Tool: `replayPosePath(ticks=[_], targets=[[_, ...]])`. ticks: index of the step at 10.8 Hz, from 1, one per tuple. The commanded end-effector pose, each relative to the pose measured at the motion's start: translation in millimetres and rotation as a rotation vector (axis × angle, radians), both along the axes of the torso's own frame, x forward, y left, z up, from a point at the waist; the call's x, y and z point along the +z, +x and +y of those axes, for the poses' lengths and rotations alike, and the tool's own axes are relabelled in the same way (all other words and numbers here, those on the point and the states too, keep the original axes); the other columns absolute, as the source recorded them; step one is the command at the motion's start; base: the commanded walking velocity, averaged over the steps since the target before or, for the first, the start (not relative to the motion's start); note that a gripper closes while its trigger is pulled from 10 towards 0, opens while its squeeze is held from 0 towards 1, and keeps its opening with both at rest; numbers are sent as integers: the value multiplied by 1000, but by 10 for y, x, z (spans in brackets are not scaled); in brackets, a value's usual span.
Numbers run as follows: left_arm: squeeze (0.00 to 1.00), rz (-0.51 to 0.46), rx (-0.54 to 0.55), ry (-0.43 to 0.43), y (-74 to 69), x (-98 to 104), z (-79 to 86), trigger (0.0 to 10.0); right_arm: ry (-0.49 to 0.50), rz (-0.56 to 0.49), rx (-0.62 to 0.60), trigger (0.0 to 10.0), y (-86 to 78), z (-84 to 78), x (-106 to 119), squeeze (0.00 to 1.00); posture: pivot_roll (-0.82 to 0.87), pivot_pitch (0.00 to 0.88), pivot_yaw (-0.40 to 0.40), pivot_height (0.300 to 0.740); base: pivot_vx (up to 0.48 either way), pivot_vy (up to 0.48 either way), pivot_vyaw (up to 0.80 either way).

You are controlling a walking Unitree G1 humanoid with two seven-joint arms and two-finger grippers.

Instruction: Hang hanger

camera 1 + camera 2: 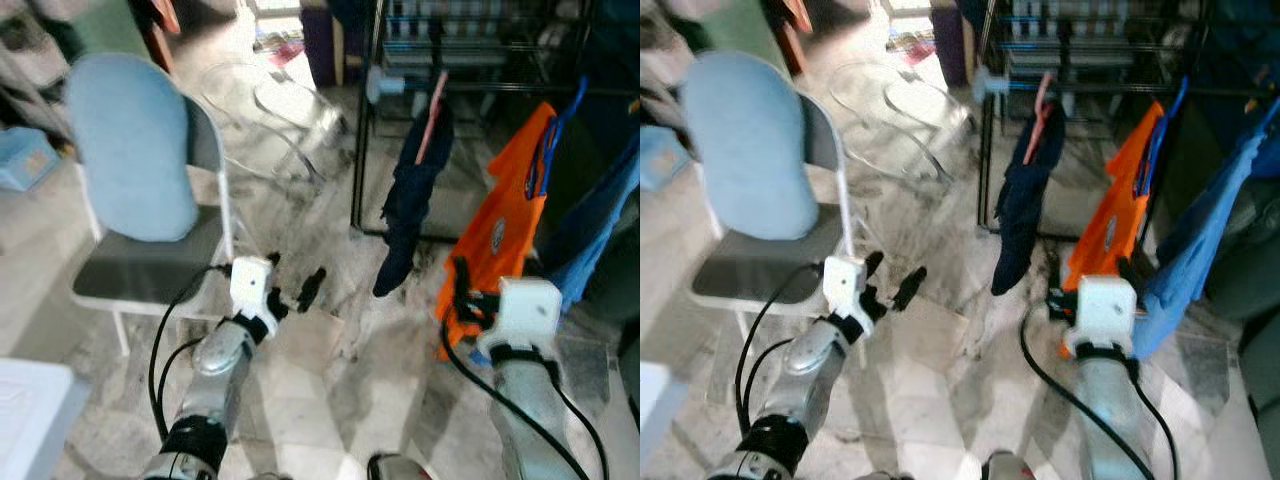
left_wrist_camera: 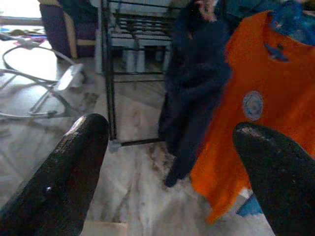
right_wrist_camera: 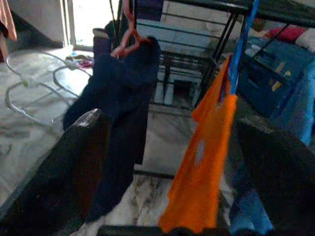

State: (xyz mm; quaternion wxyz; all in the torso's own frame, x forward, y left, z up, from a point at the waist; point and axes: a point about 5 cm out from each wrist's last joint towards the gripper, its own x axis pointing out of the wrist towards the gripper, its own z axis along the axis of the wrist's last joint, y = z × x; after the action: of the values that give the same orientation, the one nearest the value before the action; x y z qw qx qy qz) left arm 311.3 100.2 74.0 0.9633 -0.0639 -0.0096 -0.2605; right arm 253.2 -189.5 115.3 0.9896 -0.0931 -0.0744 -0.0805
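Left pincer [image 1: 296,283], fingers spread wide and empty, points toward the navy garment on its pink hanger [image 1: 433,118]. Right pincer [image 1: 468,292], also spread, points toward the orange shirt, whose blue hanger [image 1: 548,150] hangs above it on the drying rack [image 1: 365,120]. Judged best: lift by the hook.

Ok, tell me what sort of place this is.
Probably a home laundry or drying corner: an orange shirt and a dark navy garment hang on hangers from a black metal rack, above a marble floor with a folding chair.
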Motion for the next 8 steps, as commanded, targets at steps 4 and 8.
replayPosePath(ticks=[4, 8], targets=[[0, 24, -32, 13, -31, -35, -72, 10000, -8, 19, -21, 10000, 8, -9, 14, 0, -271, 171, 85, 740, 379, 0, -334], [0, 42, -28, -11, -30, -51, -64, 10000, -28, 24, 21, 10000, 22, 31, 20, 0, -269, 170, 82, 740, 418, 0, 0]])
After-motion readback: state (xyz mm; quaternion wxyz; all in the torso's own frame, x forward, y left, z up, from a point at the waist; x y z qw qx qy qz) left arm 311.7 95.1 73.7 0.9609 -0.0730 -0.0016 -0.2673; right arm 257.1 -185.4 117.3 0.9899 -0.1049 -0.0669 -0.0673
